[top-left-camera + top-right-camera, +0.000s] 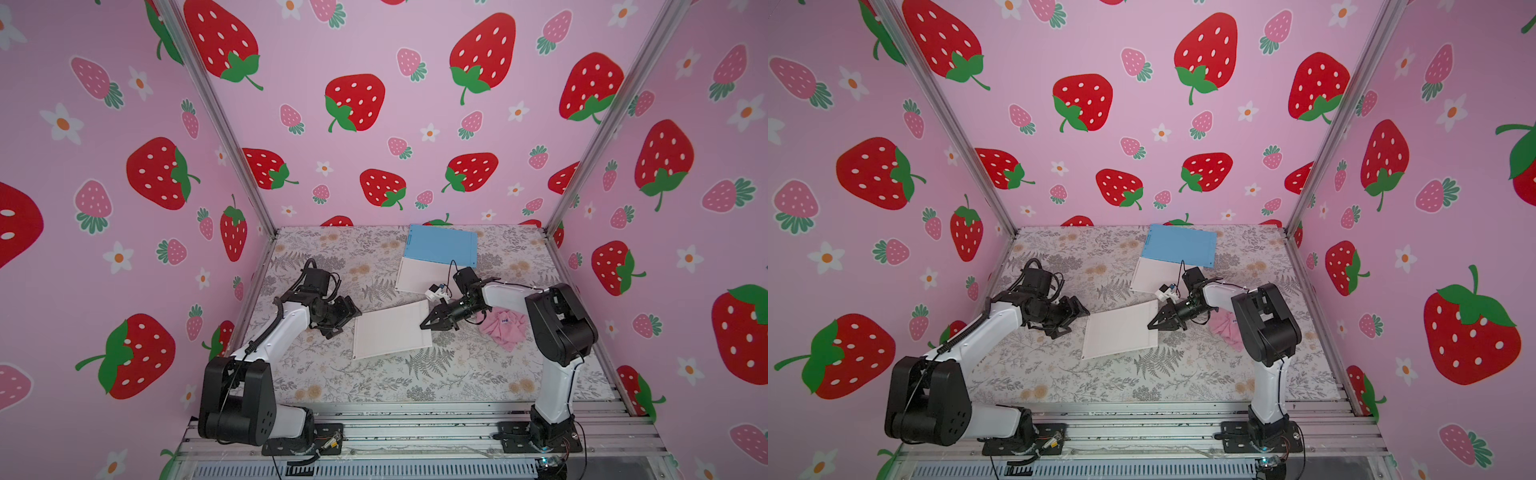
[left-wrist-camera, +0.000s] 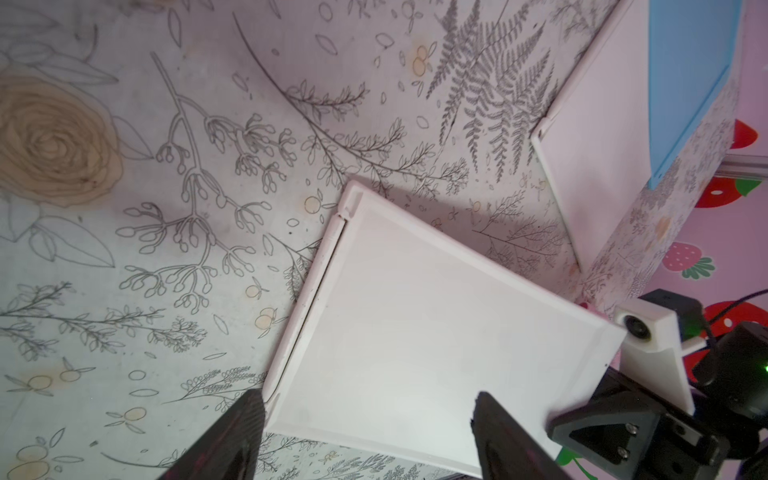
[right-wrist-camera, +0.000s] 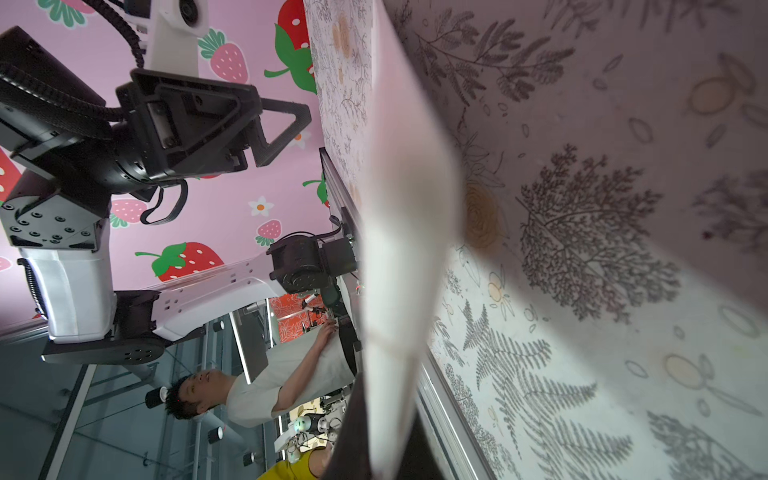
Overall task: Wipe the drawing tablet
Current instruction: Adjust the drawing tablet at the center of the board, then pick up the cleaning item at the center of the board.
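Note:
The white drawing tablet (image 1: 390, 334) (image 1: 1121, 334) lies askew in the middle of the floral table. My right gripper (image 1: 426, 325) (image 1: 1152, 326) is shut on its right edge. In the right wrist view the tablet (image 3: 399, 249) runs edge-on out from between the jaws of that gripper (image 3: 386, 457). My left gripper (image 1: 349, 316) (image 1: 1077, 313) is open at the tablet's left edge. In the left wrist view this gripper (image 2: 365, 432) straddles a corner of the tablet (image 2: 415, 332), holding nothing. A crumpled pink cloth (image 1: 505, 328) (image 1: 1225, 328) lies partly under the right arm.
At the back of the table a blue board (image 1: 440, 245) lies partly over another white board (image 1: 419, 276). Strawberry-print walls close in three sides. Metal rails (image 1: 415, 432) run along the front edge, where both arm bases are bolted.

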